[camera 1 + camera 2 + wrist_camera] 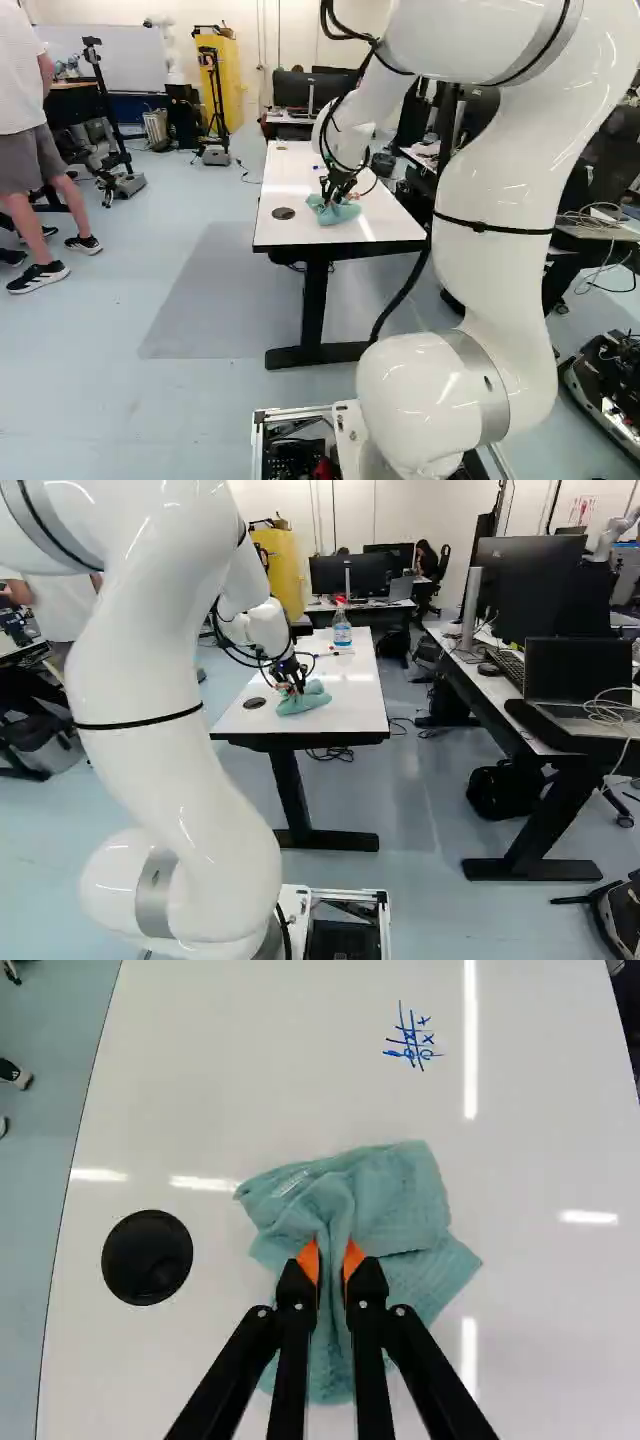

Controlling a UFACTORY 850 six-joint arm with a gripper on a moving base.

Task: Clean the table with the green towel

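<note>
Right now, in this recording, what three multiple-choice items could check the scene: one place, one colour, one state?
1. Where is the blue grid drawing?
A) On the towel
B) On the table, ahead of the tool
C) On the floor

2. What colour are the tool's pads?
A) Orange
B) Green
C) White

3. How is the tool?
A) Open above the towel
B) Open beside it
C) Shut on it

1 B: its lines lie beyond the towel.
2 A: orange shows on both fingers.
3 C: a towel fold is pinched between both pads.

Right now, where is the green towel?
In the left base view, the green towel lies on the white table, right of the black disc; the wrist view shows the pincer gripping it.
</note>
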